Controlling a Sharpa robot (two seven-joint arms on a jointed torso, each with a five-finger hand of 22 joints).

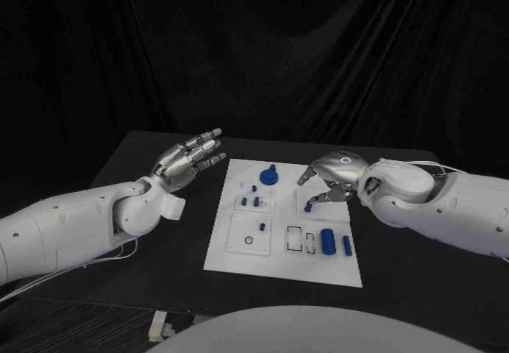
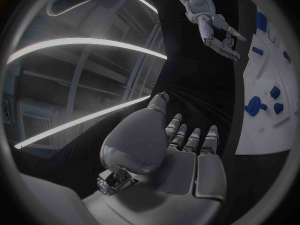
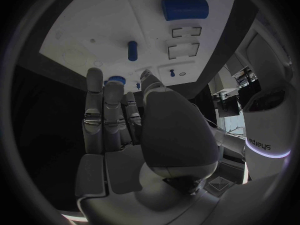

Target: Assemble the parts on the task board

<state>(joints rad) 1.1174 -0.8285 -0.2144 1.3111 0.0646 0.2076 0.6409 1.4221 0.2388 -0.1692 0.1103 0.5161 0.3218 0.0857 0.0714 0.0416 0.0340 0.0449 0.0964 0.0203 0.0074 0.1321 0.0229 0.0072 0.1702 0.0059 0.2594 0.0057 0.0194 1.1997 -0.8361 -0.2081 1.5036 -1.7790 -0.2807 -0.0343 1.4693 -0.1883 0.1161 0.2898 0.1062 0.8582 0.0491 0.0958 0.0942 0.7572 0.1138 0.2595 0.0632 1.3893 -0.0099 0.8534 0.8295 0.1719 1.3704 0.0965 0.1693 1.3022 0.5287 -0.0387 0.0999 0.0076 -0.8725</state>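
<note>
The white task board (image 1: 285, 246) lies in the middle of the black table. On it are a blue round knob part (image 1: 269, 176), several small blue pegs (image 1: 250, 200), a thick blue cylinder (image 1: 329, 241) and a slim blue peg (image 1: 347, 246). My right hand (image 1: 329, 180) hovers over the board's far right, fingers pointing down just above an upright blue peg (image 1: 309, 207). Its fingers (image 3: 103, 110) are bent and hold nothing; the cylinder (image 3: 185, 8) and a peg (image 3: 132, 50) lie beyond them. My left hand (image 1: 189, 160) is raised left of the board, fingers spread, empty.
Bare black table (image 1: 159, 250) surrounds the board on both sides. Rectangular and round recesses (image 1: 294, 237) sit in the board's near half. In the left wrist view the board (image 2: 269, 130) is beside my left palm (image 2: 181, 155), with the right hand (image 2: 219, 32) farther off.
</note>
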